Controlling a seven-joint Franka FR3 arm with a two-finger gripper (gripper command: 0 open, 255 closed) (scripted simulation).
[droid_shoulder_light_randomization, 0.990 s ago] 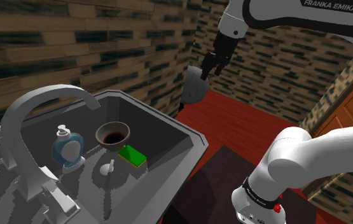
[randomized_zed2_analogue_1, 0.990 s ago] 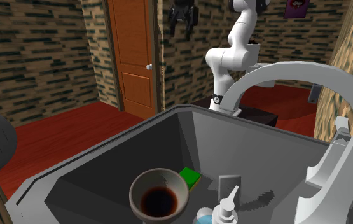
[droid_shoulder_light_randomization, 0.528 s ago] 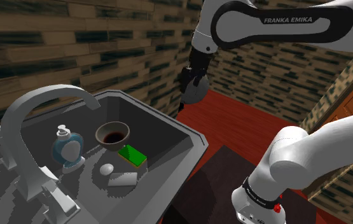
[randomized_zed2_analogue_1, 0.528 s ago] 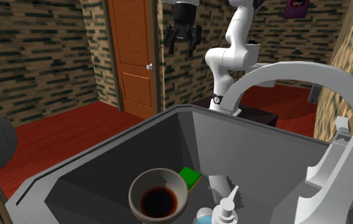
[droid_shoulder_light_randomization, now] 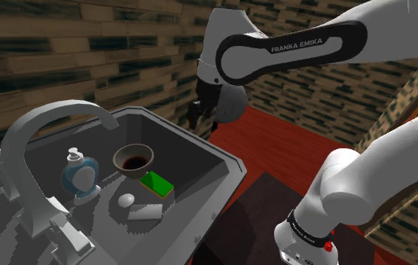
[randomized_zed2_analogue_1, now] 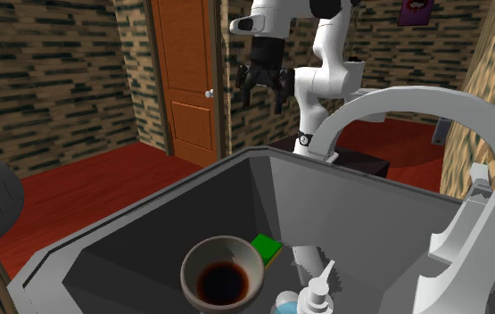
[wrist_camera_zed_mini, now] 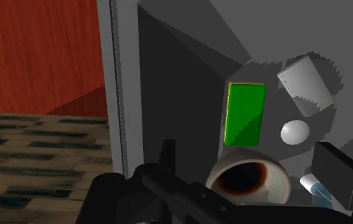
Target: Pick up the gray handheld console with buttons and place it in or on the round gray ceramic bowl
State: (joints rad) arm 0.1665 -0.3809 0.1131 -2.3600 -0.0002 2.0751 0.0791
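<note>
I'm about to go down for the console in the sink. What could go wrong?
1. The pale grey console lies flat on the basin floor beside a small white ball. The open gripper might strike the ball or slide the console instead of clasping it.
2. The gripper hangs near the sink rim, so a steep descent could clip it.

Site note: I read this as a room in a house, most likely a kitchen. Evidence: a deep grey sink [droid_shoulder_light_randomization: 192, 166] with a tall curved faucet [randomized_zed2_analogue_1: 397, 100], a soap dispenser [droid_shoulder_light_randomization: 79, 177] beside the faucet, and a green sponge [droid_shoulder_light_randomization: 157, 184] and a bowl [droid_shoulder_light_randomization: 133, 173] on the basin floor. Around it are brick-patterned walls [randomized_zed2_analogue_1: 49, 80], a red plank floor [randomized_zed2_analogue_1: 85, 183] and a panelled orange-brown door [randomized_zed2_analogue_1: 183, 80] with a round knob.
</note>
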